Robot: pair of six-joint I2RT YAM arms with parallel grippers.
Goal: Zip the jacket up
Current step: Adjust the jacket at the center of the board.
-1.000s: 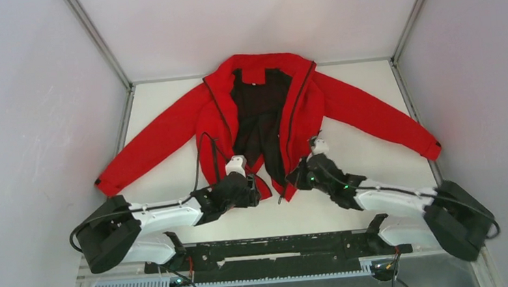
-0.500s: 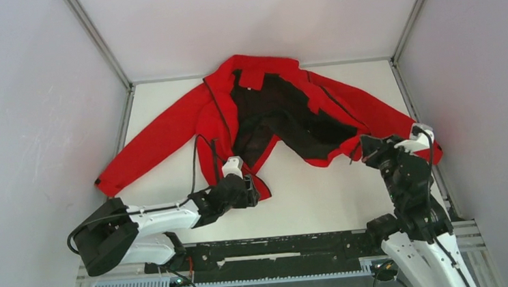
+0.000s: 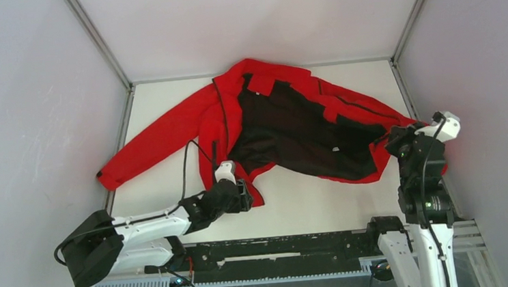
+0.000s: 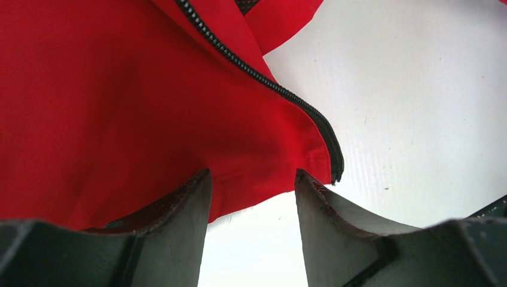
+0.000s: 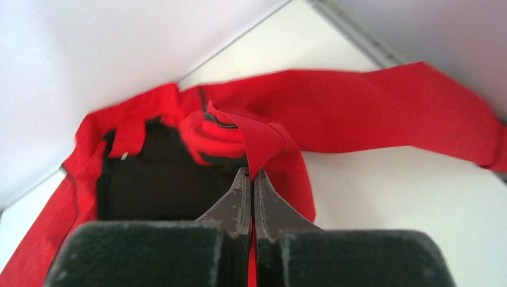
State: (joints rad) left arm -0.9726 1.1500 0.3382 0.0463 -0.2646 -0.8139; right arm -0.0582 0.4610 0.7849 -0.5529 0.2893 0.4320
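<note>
The red jacket (image 3: 198, 120) lies open on the white table, its black lining (image 3: 291, 130) exposed. My right gripper (image 3: 396, 144) is shut on the edge of the right front panel and holds it lifted and stretched toward the right wall; the right wrist view shows red fabric (image 5: 263, 140) pinched between its closed fingers (image 5: 251, 174). My left gripper (image 3: 240, 191) sits low at the left panel's bottom corner. In the left wrist view it is open (image 4: 251, 179), the red hem (image 4: 251, 155) lies across its fingertips, and the dark zipper tape (image 4: 263, 81) ends just right of them.
The grey enclosure walls stand close on both sides, the right one (image 3: 487, 98) right beside my raised right arm. A black rail (image 3: 280, 248) runs along the table's near edge. The jacket's left sleeve (image 3: 149, 145) reaches the left wall.
My right arm has swung from the middle to the far right and risen, dragging the right front panel open and the jacket rightward. My left gripper stayed at the hem corner, shifting slightly left.
</note>
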